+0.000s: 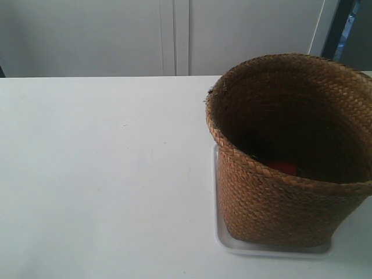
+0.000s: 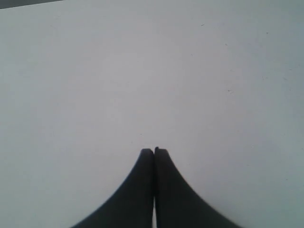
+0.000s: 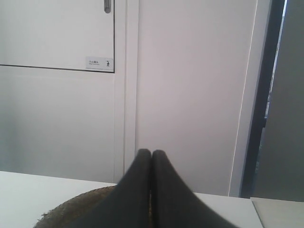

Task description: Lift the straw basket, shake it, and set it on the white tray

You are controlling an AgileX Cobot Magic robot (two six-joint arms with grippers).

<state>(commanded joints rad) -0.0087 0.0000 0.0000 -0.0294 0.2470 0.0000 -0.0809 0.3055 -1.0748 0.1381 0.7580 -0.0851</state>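
The straw basket (image 1: 279, 203) stands upright on the white tray (image 1: 224, 241) at the exterior view's right. It covers nearly all of the tray; only the rim at the left and front shows. Neither arm appears in the exterior view. In the left wrist view my left gripper (image 2: 154, 151) is shut with nothing in it, over bare white table (image 2: 142, 71). My right gripper (image 3: 151, 153) is shut too, pointing level toward the wall. A stretch of the basket's rim (image 3: 71, 211) lies just below and behind its fingers, and no hold on it shows.
Something red (image 1: 285, 168) lies at the bottom of the basket's dark inside. The white table (image 1: 104, 174) stretches left of the tray. White cabinet doors (image 3: 61, 104) and a dark door frame (image 3: 266, 104) stand behind the table.
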